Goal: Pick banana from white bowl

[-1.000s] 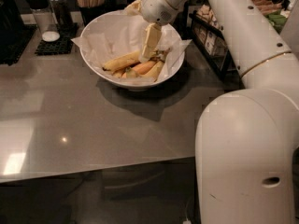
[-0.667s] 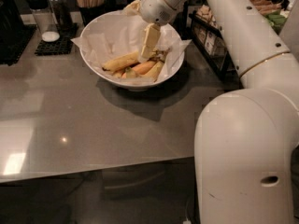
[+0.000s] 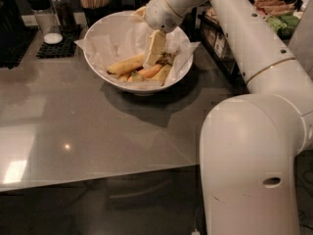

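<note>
Near the middle of the worktop's width, as the camera sees it, the white bowl [image 3: 98, 67] sits just short of the far edge, and the gripper [image 3: 152, 58] hangs inside it, lowered from the arm [image 3: 244, 43] that reaches over from the right edge. Almost nothing has changed over the last second. The gripper stands slightly lower than before, its tip down among the fruit on the crinkled paper [image 3: 105, 45], and the bowl has not shifted on the worktop. The banana [image 3: 126, 65] lies where it lay, low in the near half of the bowl, with one end just beside the gripper's tip and an orange piece [image 3: 150, 71] close on its other side. Whether the gripper is wide, narrow or closed cannot be told, nor whether it has hold of anything, since only its pale outer face shows. The slight drop does not settle whether the descent is over, or whether the grasp is being made or is still to come. The banana is not yet lifted, so the pick is still to do. The shakers [image 3: 44, 13] on the black mat [image 3: 58, 48] at the far left corner are likewise unmoved.
</note>
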`<action>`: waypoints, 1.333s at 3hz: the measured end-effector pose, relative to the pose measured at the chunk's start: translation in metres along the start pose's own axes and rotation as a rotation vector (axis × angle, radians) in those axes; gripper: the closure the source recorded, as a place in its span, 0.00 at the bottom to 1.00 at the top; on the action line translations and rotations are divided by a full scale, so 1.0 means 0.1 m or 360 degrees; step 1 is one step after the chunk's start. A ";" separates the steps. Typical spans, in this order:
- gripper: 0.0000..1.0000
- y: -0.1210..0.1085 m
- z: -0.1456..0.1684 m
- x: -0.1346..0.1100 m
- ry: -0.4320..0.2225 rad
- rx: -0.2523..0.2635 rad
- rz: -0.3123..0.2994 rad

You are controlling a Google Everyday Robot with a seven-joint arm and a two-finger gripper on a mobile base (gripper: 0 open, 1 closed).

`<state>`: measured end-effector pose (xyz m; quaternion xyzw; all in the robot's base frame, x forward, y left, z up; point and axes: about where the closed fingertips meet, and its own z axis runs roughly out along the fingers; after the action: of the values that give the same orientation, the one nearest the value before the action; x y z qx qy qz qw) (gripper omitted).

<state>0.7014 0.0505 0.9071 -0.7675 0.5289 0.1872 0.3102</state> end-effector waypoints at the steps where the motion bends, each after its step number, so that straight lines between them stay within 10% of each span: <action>1: 0.00 0.00 0.00 0.00 0.0000 0.0000 0.0000; 3: 0.00 0.06 0.37 0.25 -0.0059 -0.0106 0.0114; 4: 0.19 0.06 0.39 0.25 -0.0061 -0.0106 0.0116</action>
<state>0.7072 0.0581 0.8611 -0.7539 0.5439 0.2306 0.2875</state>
